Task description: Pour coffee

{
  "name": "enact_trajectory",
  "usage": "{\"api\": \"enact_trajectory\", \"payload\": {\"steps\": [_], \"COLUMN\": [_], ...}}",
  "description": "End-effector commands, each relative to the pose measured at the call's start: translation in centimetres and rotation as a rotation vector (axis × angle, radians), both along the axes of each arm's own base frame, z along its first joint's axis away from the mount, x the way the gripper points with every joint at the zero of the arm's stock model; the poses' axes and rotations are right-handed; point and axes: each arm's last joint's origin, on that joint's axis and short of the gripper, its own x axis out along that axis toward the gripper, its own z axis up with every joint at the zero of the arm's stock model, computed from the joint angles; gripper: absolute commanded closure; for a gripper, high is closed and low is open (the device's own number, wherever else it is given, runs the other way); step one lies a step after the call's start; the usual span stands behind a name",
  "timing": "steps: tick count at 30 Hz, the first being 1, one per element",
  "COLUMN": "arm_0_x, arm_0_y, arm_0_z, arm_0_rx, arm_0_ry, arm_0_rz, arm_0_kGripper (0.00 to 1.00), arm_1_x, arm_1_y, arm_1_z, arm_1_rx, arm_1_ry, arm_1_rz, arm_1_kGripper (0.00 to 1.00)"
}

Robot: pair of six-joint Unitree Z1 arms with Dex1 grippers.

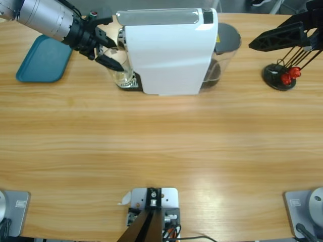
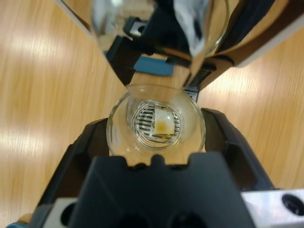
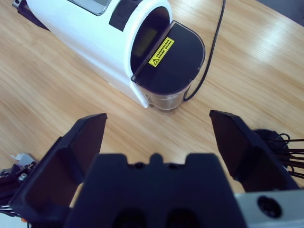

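My left claw [image 2: 156, 137] grips a round clear glass [image 2: 156, 124] under the glossy white coffee machine [image 1: 169, 53] near the surface's far edge; the drip tray's slats show through its empty bottom. My right claw [image 3: 159, 137] gapes, holding nothing.

Silver-grey cylindrical arm [image 1: 48, 17], black cabled wrist, chunky matte-black angular jaws.

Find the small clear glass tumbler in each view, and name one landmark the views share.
High view: small clear glass tumbler upper left, at the white coffee machine's left end.
Left wrist view: tumbler at centre, between the left claw's jaws.
Right wrist view: not in it.
Shared landmark: the coffee machine.
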Motion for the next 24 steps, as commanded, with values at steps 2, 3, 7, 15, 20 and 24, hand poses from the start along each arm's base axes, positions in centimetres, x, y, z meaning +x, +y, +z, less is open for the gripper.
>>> {"api": "enact_trajectory", "payload": {"steps": [2,3,7,15,20,24], "arm_0_x": [0.7,0.6,0.4,0.6,0.9,0.8], "arm_0_y": [-1.6,-1.8,-2.3,-1.8,-1.2,-1.0], "arm_0_z": [-1.9,-2.0,-2.1,-2.3,-2.8,-2.6], "arm_0_rx": [-0.002,-0.003,-0.004,0.011,0.033,0.029], "arm_0_ry": [0.030,0.034,0.040,0.036,0.044,0.046], "arm_0_rz": [-0.045,-0.052,-0.068,-0.049,-0.019,-0.010], "arm_0_kGripper": [0.658,0.658,0.658,0.645,0.009,0.009], "arm_1_x": [-0.4,-0.4,-0.4,-0.3,-0.3,-0.3], "arm_1_y": [-0.5,-0.5,-0.5,-0.4,-0.4,-0.4], "arm_1_z": [0.1,0.1,0.0,-0.1,-0.3,-0.3], "arm_1_rx": [-0.012,-0.011,-0.013,-0.016,-0.018,-0.018], "arm_1_ry": [-0.006,-0.006,-0.003,0.000,0.006,0.007], "arm_1_rz": [-0.004,-0.004,-0.004,-0.003,-0.003,-0.003], "arm_1_kGripper": [0.000,0.000,0.000,0.000,0.000,0.000]}}
